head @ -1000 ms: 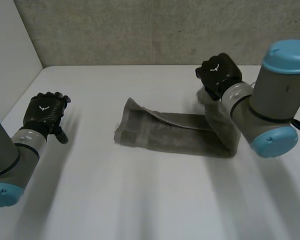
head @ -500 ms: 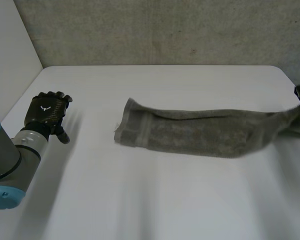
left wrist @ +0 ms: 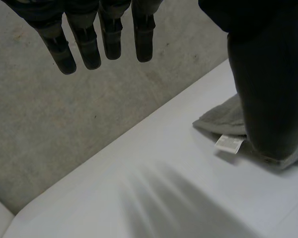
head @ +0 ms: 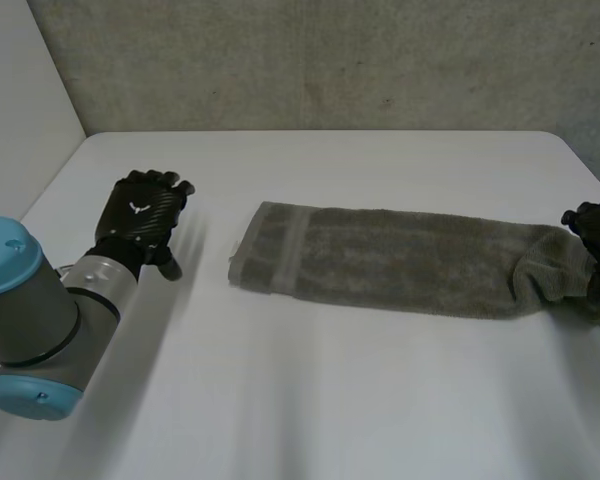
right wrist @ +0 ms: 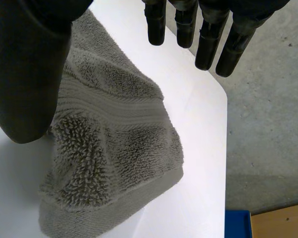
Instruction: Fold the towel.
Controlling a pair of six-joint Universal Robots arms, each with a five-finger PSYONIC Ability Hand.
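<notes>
A grey towel [head: 400,260] lies stretched out flat across the white table [head: 310,390], long side running left to right. My left hand [head: 140,212] hovers open just left of the towel's left end, apart from it. In the left wrist view its fingers [left wrist: 89,44] are straight, and the towel's corner [left wrist: 223,119] with a white label [left wrist: 230,144] lies beyond the thumb. My right hand [head: 598,228] is at the towel's bunched right end. Its fingers [right wrist: 203,29] are straight and spread above the rumpled towel end [right wrist: 114,148], gripping nothing.
A rough grey wall [head: 310,60] stands behind the table, and a white panel [head: 20,90] closes the left side. The table's right edge [right wrist: 225,148] runs just past the towel end. Beyond it sits something blue [right wrist: 237,225].
My right hand swung the folded-over towel end out to the right, spreading the towel flat, then let it go. My left hand moved right, closer to the towel's left end.
</notes>
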